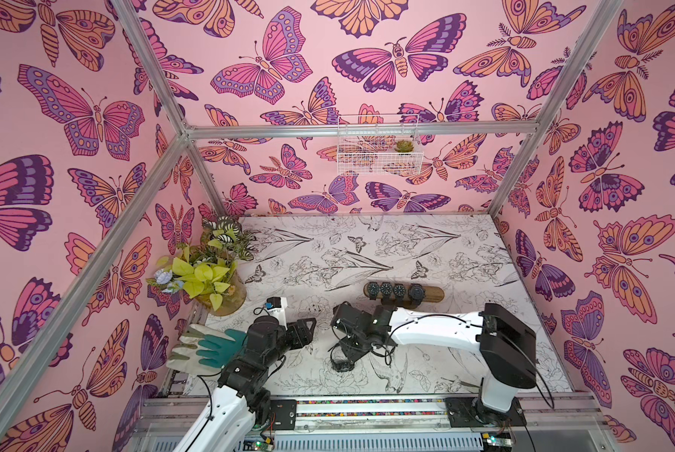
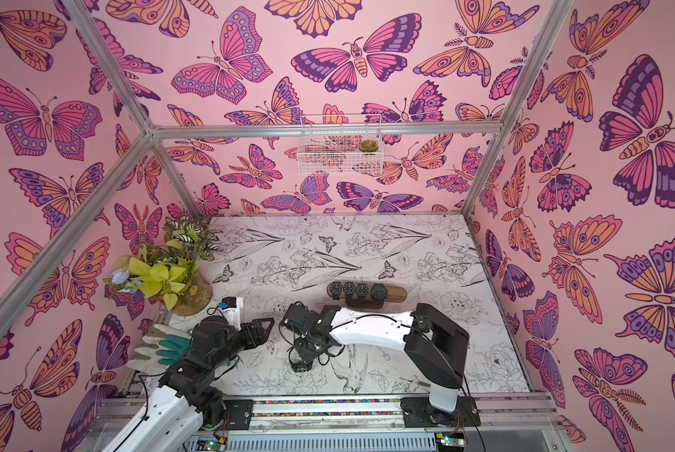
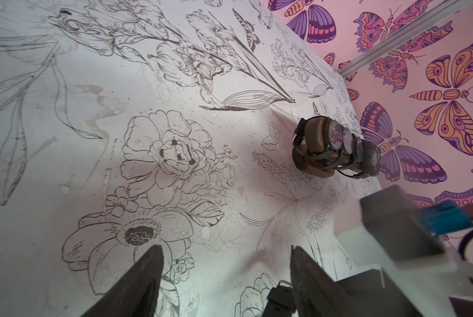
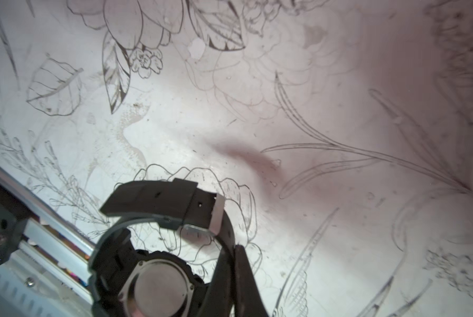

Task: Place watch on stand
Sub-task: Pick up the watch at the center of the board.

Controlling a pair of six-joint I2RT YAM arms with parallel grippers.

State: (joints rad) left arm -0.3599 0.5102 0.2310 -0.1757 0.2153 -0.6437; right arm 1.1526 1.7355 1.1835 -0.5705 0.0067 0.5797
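Black rubber-strapped watch (image 4: 158,285) pinched by clenched right fingers (image 4: 249,291); left fingers (image 3: 142,282) spread apart.

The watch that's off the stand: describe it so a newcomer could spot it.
Find the long brown wooden stand on the flower-printed table. Nearer the robot's base, the right tool pinches a black strapped watch. Unlike the four black watches on the stand, it shows its metal back.

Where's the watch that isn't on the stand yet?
Right wrist view: the watch is clamped by its strap in the right gripper, near the table's front, short of the stand.
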